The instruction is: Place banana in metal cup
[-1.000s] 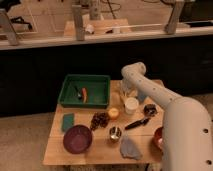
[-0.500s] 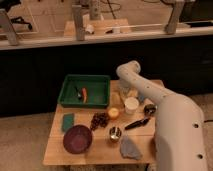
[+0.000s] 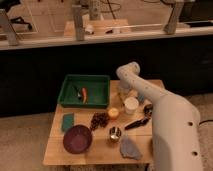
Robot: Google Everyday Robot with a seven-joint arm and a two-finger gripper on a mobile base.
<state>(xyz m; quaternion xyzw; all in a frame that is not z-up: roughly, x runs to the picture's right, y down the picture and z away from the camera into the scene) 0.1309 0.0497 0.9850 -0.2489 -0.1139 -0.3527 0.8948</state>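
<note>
On the table (image 3: 90,156), back right: gripper (image 3: 125,95) sits low at the end of the white arm, just behind the white cup (image 3: 131,105).
Gripper state: cannot tell. The wrist and arm hide it, so whether it has hold of anything is unknown.
Banana (image 3: 133,93): pale yellow shape lying on the wood just beside the gripper, behind the white cup. Contact with the gripper is unclear.
Metal cup (image 3: 115,133): upright near the front of the table, on the near side of the orange fruit (image 3: 114,113) and well apart from the banana. Its inside is shiny silver.
Handling, judged: light, soft under the skin, bruises if squeezed hard. The skin is smooth and the curve may let it roll or pivot. Best taken across the middle of its length with a gentle squeeze. It likely has to go in end first and will stick out above the rim.
Change from earlier frames: elbow a little lower, wrist dropped toward the banana, and the arm's body has shifted left. Metal cup, white cup, orange fruit, green tray (image 3: 67,98) and carrot (image 3: 84,94) lie where they did.
</note>
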